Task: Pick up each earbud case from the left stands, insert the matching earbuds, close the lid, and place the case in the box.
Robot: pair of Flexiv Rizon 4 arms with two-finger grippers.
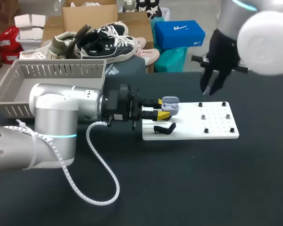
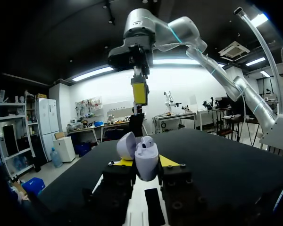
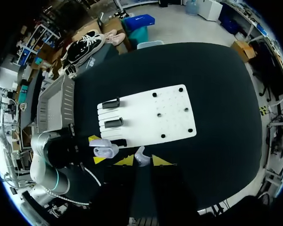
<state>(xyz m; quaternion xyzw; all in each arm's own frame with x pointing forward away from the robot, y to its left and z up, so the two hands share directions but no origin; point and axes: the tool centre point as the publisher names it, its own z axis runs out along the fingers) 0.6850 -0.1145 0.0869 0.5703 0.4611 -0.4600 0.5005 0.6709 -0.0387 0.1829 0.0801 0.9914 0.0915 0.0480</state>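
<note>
Currently, at the centre of the head view, the left gripper (image 1: 163, 112) is clamping an open earbud case (image 1: 170, 106) from both sides, holding it over the left end of the white board (image 1: 193, 133) with its lid tipped back. At upper right, the right gripper (image 1: 212, 88) is hanging above the board's far edge, and its wrist view is showing a small pale earbud (image 3: 140, 156) pinched between its yellow tips. Inserting looks like the step underway. Doing it well probably means lowering the earbud straight over the free socket, stem aligned, and releasing only once it is seated. The grey basket (image 1: 52, 77) is sitting at upper left.
</note>
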